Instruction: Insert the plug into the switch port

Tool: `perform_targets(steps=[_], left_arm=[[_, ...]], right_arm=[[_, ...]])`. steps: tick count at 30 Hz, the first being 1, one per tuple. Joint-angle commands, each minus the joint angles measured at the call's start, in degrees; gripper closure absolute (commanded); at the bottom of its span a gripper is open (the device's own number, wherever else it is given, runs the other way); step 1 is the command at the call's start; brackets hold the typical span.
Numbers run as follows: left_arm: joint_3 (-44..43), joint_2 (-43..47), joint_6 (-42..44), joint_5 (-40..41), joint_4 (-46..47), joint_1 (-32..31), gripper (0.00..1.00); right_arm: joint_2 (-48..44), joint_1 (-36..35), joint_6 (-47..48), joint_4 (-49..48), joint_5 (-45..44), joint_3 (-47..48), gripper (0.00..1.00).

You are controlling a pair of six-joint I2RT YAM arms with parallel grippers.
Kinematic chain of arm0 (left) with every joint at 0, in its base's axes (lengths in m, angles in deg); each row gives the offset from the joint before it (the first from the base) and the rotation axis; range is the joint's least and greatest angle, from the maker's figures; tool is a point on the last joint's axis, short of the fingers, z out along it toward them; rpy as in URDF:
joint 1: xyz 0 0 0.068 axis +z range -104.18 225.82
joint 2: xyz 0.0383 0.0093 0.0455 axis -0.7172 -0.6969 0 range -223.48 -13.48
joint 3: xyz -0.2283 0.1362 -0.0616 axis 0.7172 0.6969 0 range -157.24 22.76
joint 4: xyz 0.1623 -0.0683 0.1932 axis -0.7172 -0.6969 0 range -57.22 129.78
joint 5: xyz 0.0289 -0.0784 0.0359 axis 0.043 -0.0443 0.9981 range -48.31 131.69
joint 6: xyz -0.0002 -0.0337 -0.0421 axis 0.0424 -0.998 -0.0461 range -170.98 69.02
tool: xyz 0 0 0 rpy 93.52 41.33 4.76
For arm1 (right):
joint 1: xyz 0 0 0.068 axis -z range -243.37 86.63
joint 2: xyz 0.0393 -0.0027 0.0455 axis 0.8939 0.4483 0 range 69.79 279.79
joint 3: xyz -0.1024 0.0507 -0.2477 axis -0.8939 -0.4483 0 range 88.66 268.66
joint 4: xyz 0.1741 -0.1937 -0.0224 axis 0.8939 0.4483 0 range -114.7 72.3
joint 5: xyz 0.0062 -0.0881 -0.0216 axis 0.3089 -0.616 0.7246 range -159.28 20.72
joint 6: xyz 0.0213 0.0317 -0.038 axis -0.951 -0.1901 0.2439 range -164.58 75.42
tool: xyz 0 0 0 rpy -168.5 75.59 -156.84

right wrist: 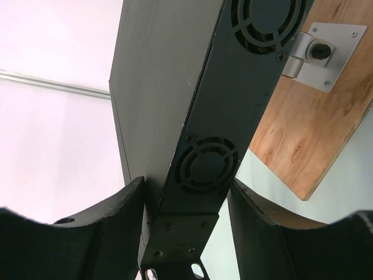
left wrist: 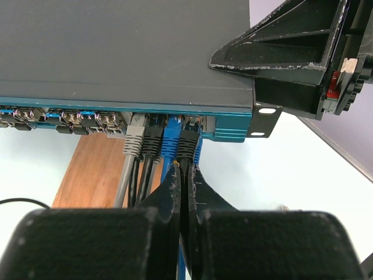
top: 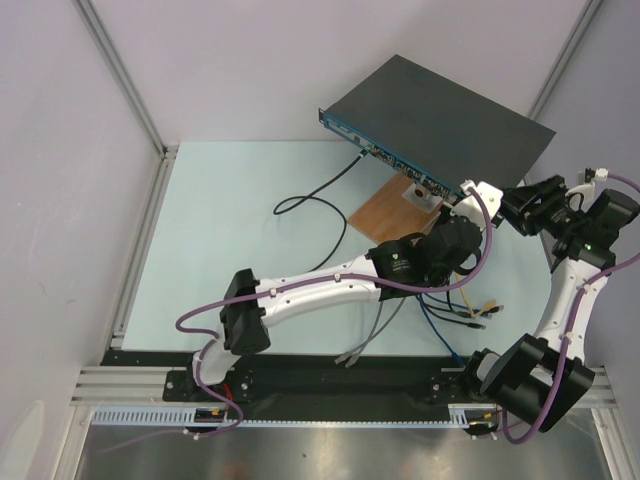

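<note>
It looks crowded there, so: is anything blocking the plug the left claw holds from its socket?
Nothing visible. The black plug in the left gripper already meets the switch face, beside a blue plug.

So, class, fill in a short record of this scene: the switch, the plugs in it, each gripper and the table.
switch: black box, blue front, tilted, front above the wooden board
plugs: grey, black, blue, black, side by side in the front sockets
left gripper: shut, fingertips just under the rightmost black plug
right gripper: clamped on the switch's end with the fan grilles
table: loose cables lying near the arms
</note>
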Motion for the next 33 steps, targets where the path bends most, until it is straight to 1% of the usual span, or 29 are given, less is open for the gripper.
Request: perform_targets(steps=[1, 4, 8, 14, 16, 21, 24, 25, 27, 28, 29, 30, 32, 33], left_arm=[[-2.6, -3.4, -2.5, -2.1, 4.8, 2.1, 1.00], [-2.9, -3.8, -2.8, -2.4, 5.6, 2.1, 1.00], [-2.5, -4.0, -4.4, -5.7, 7.2, 2.1, 1.00], [-2.5, -5.0, -3.4, -7.6, 9.3, 2.1, 1.00], [-2.3, -5.0, -3.5, -7.7, 8.8, 2.2, 1.00], [-2.1, -3.8, -4.3, -7.0, 3.0, 2.7, 1.00], [2.2, -0.4, -3.9, -7.2, 2.6, 3.3, 1.00], [5.7, 0.7, -3.3, -7.2, 3.3, 3.3, 1.00], [9.0, 4.7, -1.1, -7.4, 5.8, 3.4, 1.00], [11.6, 6.2, -0.3, -7.9, 6.7, 3.4, 1.00], [12.8, 7.3, 1.4, -8.4, 7.1, 3.3, 1.00], [13.8, 9.5, 2.3, -8.6, 7.3, 3.3, 1.00], [17.2, 11.7, 4.4, -9.5, 7.8, 3.5, 1.00], [18.4, 14.1, 5.0, -9.8, 8.2, 3.4, 1.00]], right_arm=[[-0.9, -6.3, 3.9, 1.6, 5.4, -2.2, 1.00], [-0.9, -6.4, 3.8, 1.6, 5.1, -2.4, 1.00], [-1.0, -6.5, 3.4, 1.1, 4.9, -2.8, 1.00], [-0.9, -6.5, 3.4, 1.0, 4.9, -2.7, 1.00], [-0.9, -6.5, 3.4, 0.9, 4.9, -2.7, 1.00], [-1.0, -6.5, 3.4, 0.8, 4.7, -2.7, 1.00], [-0.9, -6.4, 3.8, 1.0, 4.9, -2.5, 1.00], [-0.9, -6.3, 4.7, 1.5, 5.3, -2.2, 0.97], [-0.4, -5.4, 5.8, 2.5, 5.6, -1.1, 0.89], [-0.2, -5.0, 6.5, 3.9, 6.0, -0.4, 0.82], [-0.1, -4.5, 7.8, 4.8, 6.2, 0.3, 0.78], [0.3, -3.8, 8.7, 5.8, 6.4, 1.9, 0.67], [1.3, -1.4, 11.0, 9.1, 7.7, 3.6, 0.60], [1.5, -0.6, 11.8, 11.4, 8.3, 5.5, 0.49]])
